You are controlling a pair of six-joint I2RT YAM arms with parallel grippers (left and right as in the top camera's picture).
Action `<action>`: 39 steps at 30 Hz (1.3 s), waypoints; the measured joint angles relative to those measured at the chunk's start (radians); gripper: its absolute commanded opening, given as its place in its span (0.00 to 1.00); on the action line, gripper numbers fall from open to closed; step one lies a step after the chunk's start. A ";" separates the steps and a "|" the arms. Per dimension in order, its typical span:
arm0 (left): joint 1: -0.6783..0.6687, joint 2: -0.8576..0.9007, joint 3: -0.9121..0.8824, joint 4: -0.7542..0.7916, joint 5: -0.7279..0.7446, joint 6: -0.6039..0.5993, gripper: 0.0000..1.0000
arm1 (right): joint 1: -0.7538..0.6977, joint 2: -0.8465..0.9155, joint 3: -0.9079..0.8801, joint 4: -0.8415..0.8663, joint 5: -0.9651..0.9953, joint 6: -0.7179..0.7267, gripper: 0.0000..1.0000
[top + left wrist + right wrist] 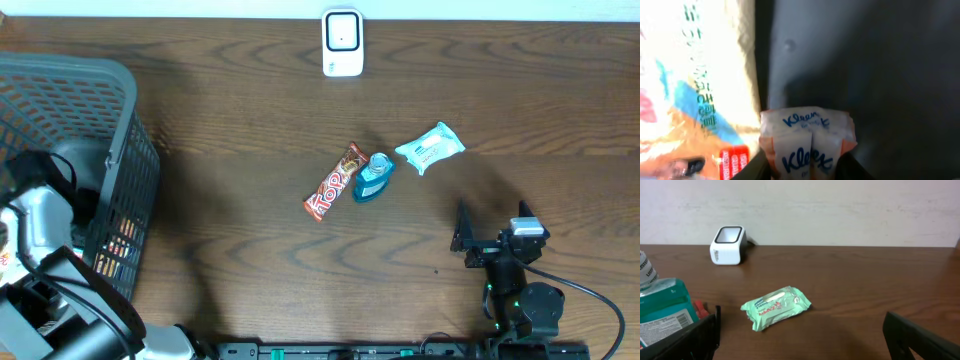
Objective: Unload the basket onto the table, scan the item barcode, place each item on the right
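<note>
Left gripper (805, 164) jaws clamp one Kleenex pack (807, 142); right gripper (802, 337) jaws stand wide (one wipes pack (776, 307) ahead).

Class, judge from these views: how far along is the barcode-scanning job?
Seemingly done: bar, bottle and wipes lie out on the table. In hand: left fingers pinch a Kleenex pack inside the basket. Left: carry it to the scanner.

Bag (685, 85) tight beside Kleenex pk (807, 145), inside basket (128, 110).
</note>
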 measured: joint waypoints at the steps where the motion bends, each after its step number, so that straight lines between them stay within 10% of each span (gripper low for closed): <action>1: 0.000 -0.005 0.035 -0.023 0.003 0.003 0.29 | 0.000 0.000 0.000 0.000 0.000 0.000 0.99; 17: -0.050 -0.483 0.696 -0.141 0.209 -0.006 0.30 | 0.000 0.000 0.000 0.000 0.000 0.000 0.99; 30: -0.715 -0.513 0.579 -0.396 0.288 0.108 0.29 | 0.000 0.000 0.000 0.000 0.000 0.000 0.99; 39: -1.096 -0.457 0.192 -0.223 0.138 0.173 0.30 | 0.000 0.000 0.000 0.000 0.000 0.000 0.99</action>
